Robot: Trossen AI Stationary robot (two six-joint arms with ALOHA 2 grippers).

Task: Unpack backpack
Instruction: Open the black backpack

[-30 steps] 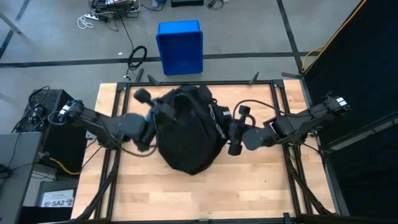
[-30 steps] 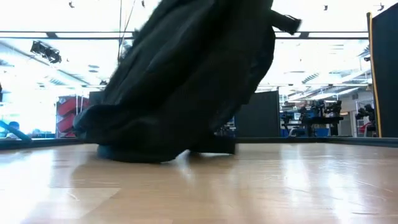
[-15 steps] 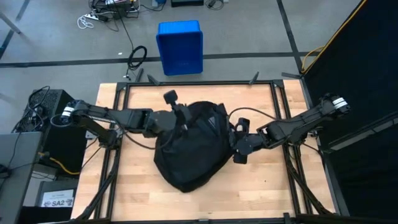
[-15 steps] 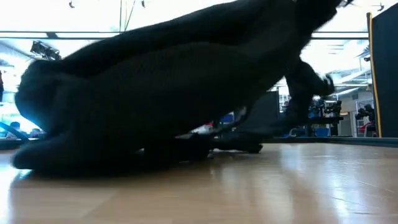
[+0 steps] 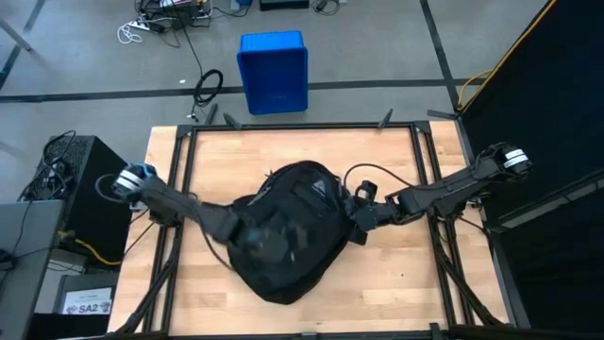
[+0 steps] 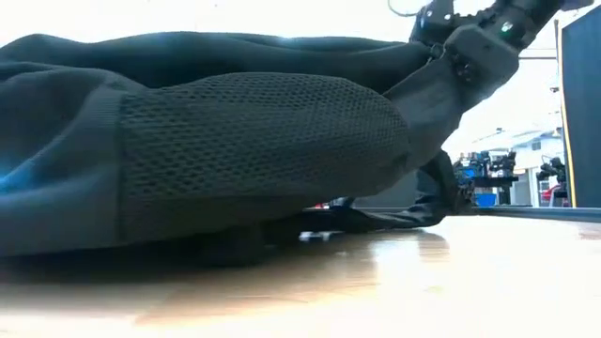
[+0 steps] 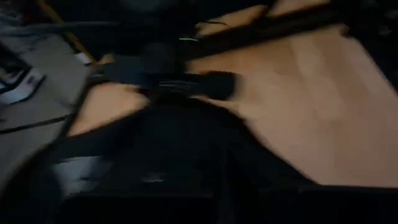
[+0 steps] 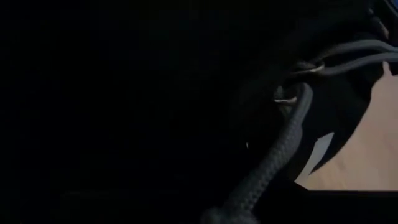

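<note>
Here the backpack [image 5: 288,231] lies between both end effectors; the right one's fingers are shut, while the left one's finger state I cannot tell.

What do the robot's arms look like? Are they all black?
Mostly. The left arm and right arm are thin, dark jointed rods, each with a pale ring at its base end. A black cable loops over the right arm. The right gripper shows tiny green lights.

You get even, bright light from overhead on the table [image 5: 396,274], glare on its wood at table height, a motion-smeared left wrist view, and a nearly black right wrist view pressed against the backpack [image 8: 124,112].
</note>
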